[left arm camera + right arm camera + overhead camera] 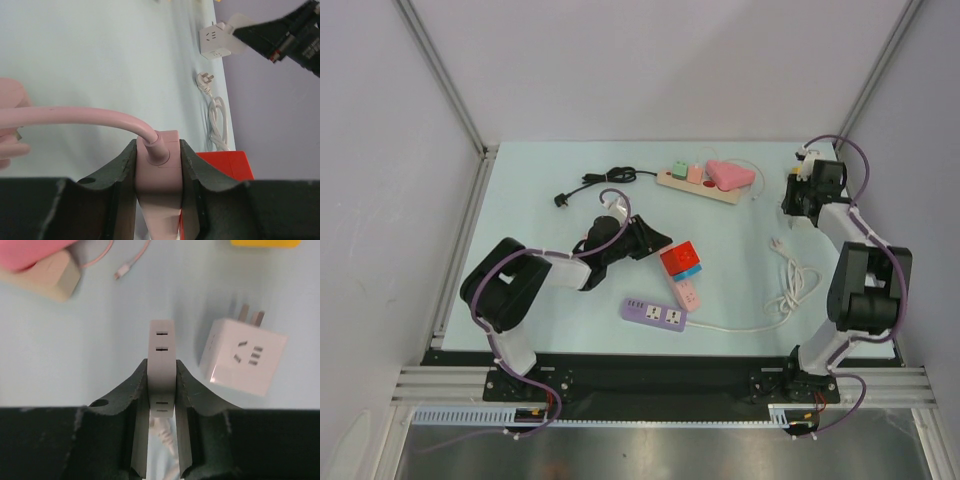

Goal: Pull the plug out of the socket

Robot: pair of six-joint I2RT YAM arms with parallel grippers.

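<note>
My left gripper (157,145) is shut on the cable end of a pink power strip (157,172). A pink cable (85,116) leaves the strip's top and runs off to the left. A red cube sits close against the strip's right side; their join is hidden. In the top view the left gripper (655,243) is just left of the red-and-blue cube (680,259), with a pink piece (687,293) below it. My right gripper (162,365) is shut on a narrow white socket block (162,342) at the far right (798,200), above the table.
A white cube adapter (244,362) with prongs lies right of the right gripper. A purple power strip (655,314) lies near the front. A beige strip (698,183) with plugs, a pink object (730,175), a black cable (605,180) and a coiled white cable (798,290) lie around.
</note>
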